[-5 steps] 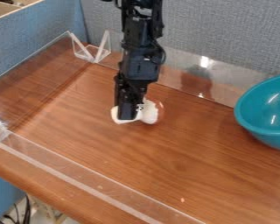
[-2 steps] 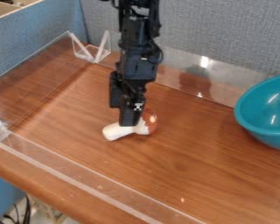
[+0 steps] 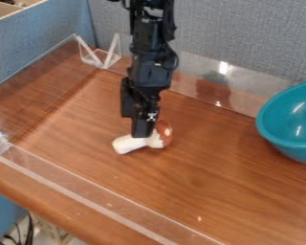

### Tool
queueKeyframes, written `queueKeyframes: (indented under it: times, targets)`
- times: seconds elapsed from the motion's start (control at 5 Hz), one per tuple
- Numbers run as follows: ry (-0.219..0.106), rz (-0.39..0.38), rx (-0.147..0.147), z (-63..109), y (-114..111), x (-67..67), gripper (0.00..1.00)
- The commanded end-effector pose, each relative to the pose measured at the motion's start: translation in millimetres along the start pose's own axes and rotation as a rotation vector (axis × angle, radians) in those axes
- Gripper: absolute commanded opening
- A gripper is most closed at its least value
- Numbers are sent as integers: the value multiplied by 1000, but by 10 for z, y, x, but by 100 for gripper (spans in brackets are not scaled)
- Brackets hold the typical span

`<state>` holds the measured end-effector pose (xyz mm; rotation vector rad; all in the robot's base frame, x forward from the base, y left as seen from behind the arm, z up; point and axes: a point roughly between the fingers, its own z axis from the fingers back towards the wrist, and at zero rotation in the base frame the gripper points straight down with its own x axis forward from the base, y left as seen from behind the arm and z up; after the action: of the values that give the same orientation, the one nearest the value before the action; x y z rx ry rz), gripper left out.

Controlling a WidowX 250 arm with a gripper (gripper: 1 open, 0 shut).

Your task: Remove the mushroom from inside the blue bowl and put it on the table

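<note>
Camera view: arm reaches steeply down, gripper (image 3: pixel 141 120) with jaws spread just above the mushroom (image 3: pixel 142 142) lying on its side on the table (image 3: pixel 79 115), well apart from the blue bowl (image 3: pixel 291 122)

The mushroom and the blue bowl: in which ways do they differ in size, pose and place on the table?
The mushroom is small; the blue bowl is several times wider. The mushroom lies on its side near the middle of the table, just below the open hand; the bowl stands upright at the right edge, partly out of view. The mushroom is cream with an orange cap; the bowl is teal. Both rest on the tabletop.
</note>
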<state>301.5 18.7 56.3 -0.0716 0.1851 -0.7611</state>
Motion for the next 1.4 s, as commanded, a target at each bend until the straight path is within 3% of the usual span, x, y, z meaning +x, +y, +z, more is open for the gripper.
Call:
queueKeyframes:
  times: [0.0, 0.8, 1.0, 1.2]
  targets:
    - [-20, 1, 20, 50, 19, -18, 100]
    - [-16, 6, 7, -71, 21, -25, 100]
    - [-18, 8, 3, -96, 26, -30, 0]
    - [-23, 10, 2, -76, 26, -48, 0]
